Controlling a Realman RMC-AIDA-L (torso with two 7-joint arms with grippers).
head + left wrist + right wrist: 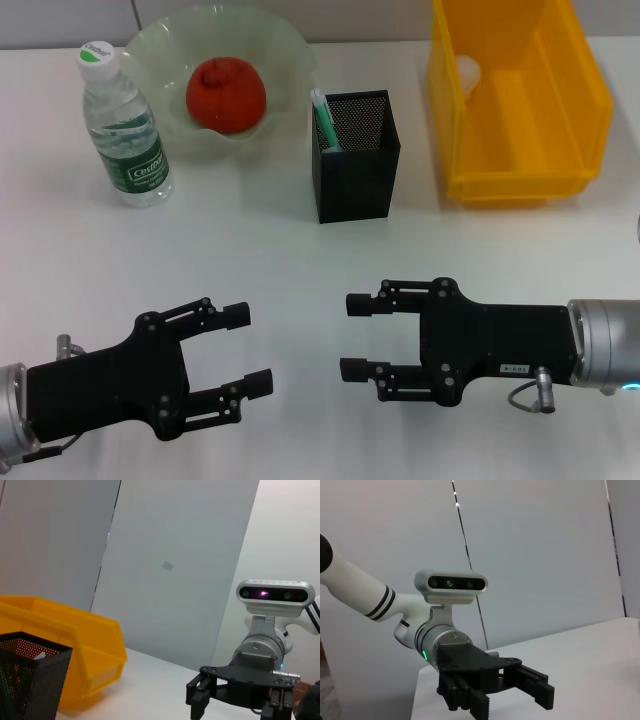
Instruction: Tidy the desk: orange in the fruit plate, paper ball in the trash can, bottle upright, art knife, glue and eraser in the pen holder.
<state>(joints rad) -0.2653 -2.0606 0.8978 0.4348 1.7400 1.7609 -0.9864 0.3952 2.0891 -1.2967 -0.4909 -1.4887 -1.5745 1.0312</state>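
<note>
Head view: a white worktop. Near its far left corner the bottle (124, 128) stands upright, light and thin-walled by the look of it, best held around its labelled middle. Beside it the fruit plate (290, 45) holds the orange (226, 94), firm and round, likely to roll. The pen holder (357, 160) stands at the centre with a green-tipped item inside. At the far right, the trash can (525, 110) contains what may be the paper ball (468, 73), soft and weightless. At the near edge the left gripper (240, 347) and right gripper (358, 337) hover with fingers spread, holding nothing.

Left wrist view: the pen holder (31, 680) and trash can (80, 645) beside it, the right gripper (200, 695) opposite.

Right wrist view: only the left gripper (512, 697), spread, over bare worktop.
</note>
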